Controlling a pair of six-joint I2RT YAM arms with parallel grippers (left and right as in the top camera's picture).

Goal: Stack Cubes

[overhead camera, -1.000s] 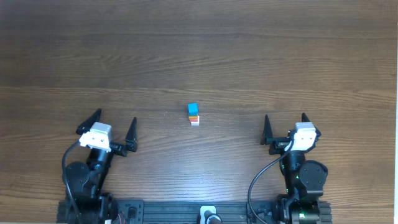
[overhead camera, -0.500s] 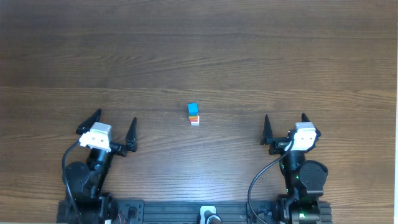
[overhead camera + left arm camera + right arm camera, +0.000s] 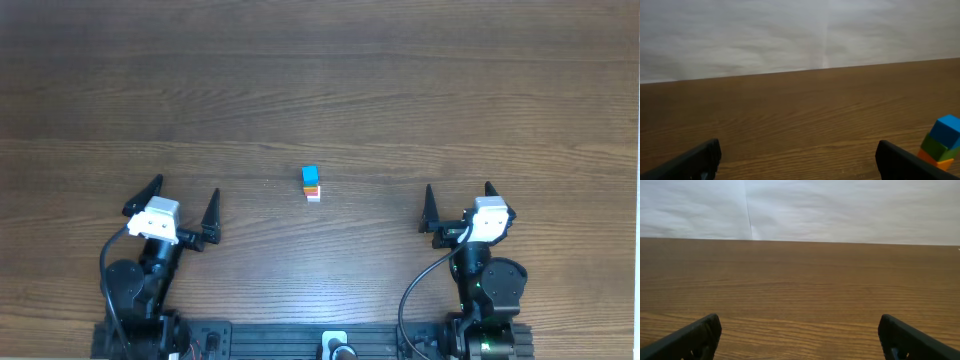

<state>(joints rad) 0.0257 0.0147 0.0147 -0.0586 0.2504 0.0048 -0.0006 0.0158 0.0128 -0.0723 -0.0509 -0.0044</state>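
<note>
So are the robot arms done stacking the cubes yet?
It looks finished. The cubes stand in one tower on the table, with the blue cube on top. Nothing is in hand: the left pincer and right pincer are both open and empty, near their bases, apart from the tower. The only cubes I see are in it, so nothing seems left to stack.

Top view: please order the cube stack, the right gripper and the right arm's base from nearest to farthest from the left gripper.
1. The cube stack, in the middle, to the right of the left gripper.
2. The right gripper, beyond the stack, on the right side.
3. The right arm's base, at the bottom right edge.
</note>
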